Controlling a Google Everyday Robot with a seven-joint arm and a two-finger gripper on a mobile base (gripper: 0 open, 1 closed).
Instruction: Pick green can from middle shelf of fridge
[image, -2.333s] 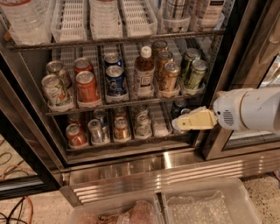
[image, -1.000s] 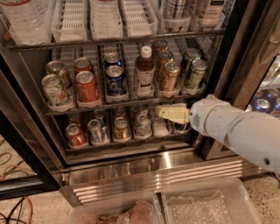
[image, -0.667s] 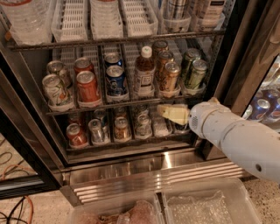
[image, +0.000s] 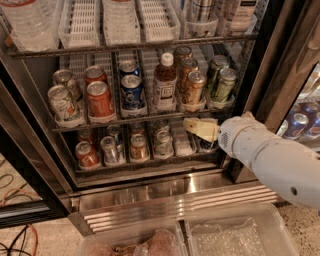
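Two slim dark-green cans stand at the right end of the middle shelf (image: 100, 122); the front green can (image: 224, 85) has a silver top, and a second one (image: 215, 69) stands behind it. My gripper (image: 200, 129), pale yellow on a white arm (image: 270, 160), reaches in from the right. It sits just below the middle shelf's front edge, under the brown-gold cans (image: 194, 89) and lower left of the green cans, touching none. The fridge (image: 150, 192) door is open.
On the middle shelf stand pale cans (image: 62, 102), red cans (image: 100, 98), blue cans (image: 132, 90) and a bottle (image: 164, 82). The lower shelf holds several cans (image: 137, 147). Water bottles (image: 27, 22) are above. Clear bins (image: 235, 235) lie on the floor. A dark door frame (image: 270, 75) is at right.
My gripper moved left and slightly down from the right door frame to under the middle shelf, with the arm swinging in behind it. In the last second it barely moved.
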